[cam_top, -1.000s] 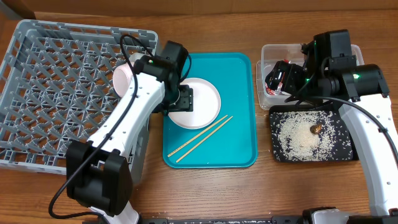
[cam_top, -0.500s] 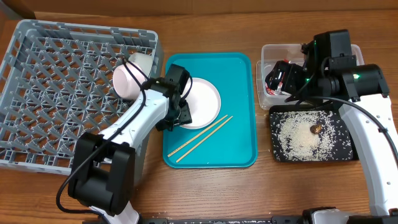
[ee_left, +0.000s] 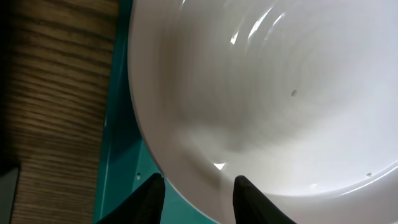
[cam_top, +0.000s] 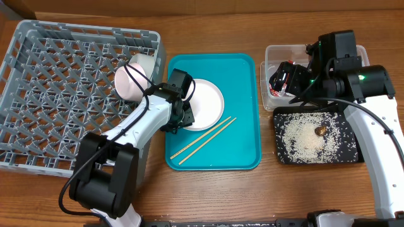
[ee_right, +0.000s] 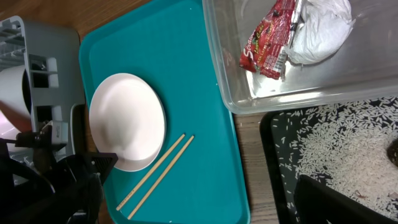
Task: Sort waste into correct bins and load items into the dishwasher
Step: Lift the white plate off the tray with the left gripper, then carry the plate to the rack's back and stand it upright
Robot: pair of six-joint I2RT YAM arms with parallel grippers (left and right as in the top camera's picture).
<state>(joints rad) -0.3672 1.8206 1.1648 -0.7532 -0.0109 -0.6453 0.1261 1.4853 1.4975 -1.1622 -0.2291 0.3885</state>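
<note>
Straddling plate rim, left end effector part-open; chopsticks diagonal, lower-left to upper-right; right end effector wide, empty.

Robotics lab bench: robot arm and dish rack on wooden table.

Left arm: dropped from a high pose over the left edge of the white plate to a low reach.
Left gripper: slid from above the white plate down to its rim; the fingers drew closer together, one outside the rim over the teal tray, one over the plate's face. Contact could not be judged.
Small white cup: emerged from beneath the arm, behind the gripper.
</note>
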